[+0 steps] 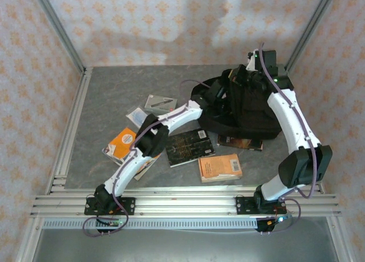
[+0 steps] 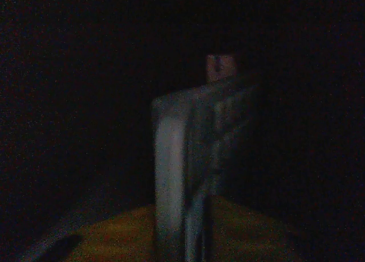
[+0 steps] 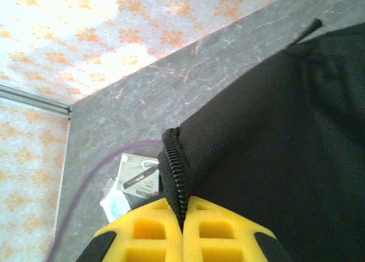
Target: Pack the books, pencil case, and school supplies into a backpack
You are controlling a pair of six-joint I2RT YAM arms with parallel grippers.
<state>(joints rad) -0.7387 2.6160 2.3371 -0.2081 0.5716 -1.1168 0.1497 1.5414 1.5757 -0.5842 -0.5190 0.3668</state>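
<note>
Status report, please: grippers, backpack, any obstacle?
Right gripper shut on backpack zip edge. Left arm reaches inside backpack, jaws too dark to judge. Four books lie on table; no blockage seen.

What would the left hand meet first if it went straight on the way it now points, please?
Probably the pale flat item standing on edge right ahead, inside the dark backpack; the wrist view is too dim to judge depth or name it.
</note>
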